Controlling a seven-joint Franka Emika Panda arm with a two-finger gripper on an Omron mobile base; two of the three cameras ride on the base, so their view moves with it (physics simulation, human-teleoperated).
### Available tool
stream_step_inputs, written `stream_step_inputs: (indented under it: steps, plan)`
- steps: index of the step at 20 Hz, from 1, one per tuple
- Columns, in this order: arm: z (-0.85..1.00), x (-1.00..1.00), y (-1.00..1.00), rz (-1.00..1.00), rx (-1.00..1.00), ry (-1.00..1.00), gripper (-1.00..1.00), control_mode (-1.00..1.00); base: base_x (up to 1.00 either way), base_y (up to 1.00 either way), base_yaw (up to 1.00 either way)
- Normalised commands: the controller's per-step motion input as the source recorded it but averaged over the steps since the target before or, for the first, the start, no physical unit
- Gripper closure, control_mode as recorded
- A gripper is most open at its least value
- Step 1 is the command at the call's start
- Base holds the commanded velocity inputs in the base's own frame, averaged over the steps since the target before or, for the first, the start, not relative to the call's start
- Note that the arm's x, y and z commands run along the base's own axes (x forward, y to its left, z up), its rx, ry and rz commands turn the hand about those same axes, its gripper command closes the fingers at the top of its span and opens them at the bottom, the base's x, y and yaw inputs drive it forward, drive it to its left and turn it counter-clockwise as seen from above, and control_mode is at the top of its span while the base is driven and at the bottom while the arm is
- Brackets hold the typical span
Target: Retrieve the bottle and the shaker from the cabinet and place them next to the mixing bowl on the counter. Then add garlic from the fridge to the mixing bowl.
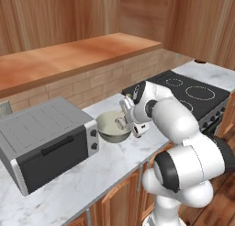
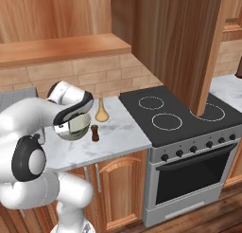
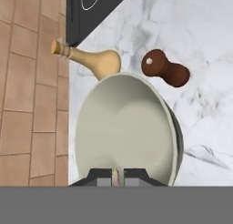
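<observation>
From the left base view, the end effector (image 1: pixel 122 124) hovers over the mixing bowl (image 1: pixel 110 127) beside the toaster oven (image 1: pixel 46 144). The right base view shows bottle (image 2: pixel 100 110) and shaker (image 2: pixel 95 132) near the counter (image 2: pixel 123 132) edge by the stove (image 2: pixel 179 116). In the hand view, its fingers pinch a pale garlic clove (image 3: pixel 117 176) above the bowl.

Glossy white rounded arm (image 1: pixel 183 128), dark joint bands

Gripper (image 1: pixel 123 123) shut over the mixing bowl (image 1: pixel 108 130) with something small and pale between its fingers, bowl on the marble tabletop (image 1: pixel 92 174) between toaster oven (image 1: pixel 46 142) and stove (image 1: pixel 193 94).
</observation>
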Motion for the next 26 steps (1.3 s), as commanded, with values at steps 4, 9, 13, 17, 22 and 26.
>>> stream_step_inputs:
  steps: [4, 9, 13, 17, 22, 26]
  plan:
    - [0.09, 0.13, 0.07, 0.05, 0.00, 0.29, 1.00, -1.00, 0.00, 0.00, 0.00]
    - [0.13, 0.15, 0.10, 0.05, 0.00, 0.29, 1.00, -1.00, 0.00, 0.00, 0.00]
    - [0.20, 0.20, 0.20, 0.04, 0.00, 0.30, 1.00, -1.00, 0.00, 0.00, 0.00]
    - [0.22, 0.24, 0.23, 0.04, 0.00, 0.31, 1.00, -1.00, 0.00, 0.00, 0.00]
    - [0.27, 0.28, 0.12, 0.04, 0.00, 0.31, 1.00, -1.00, 0.00, 0.00, 0.00]
    - [0.27, 0.34, 0.05, 0.04, 0.00, 0.32, 1.00, -1.00, 0.00, 0.00, 0.00]
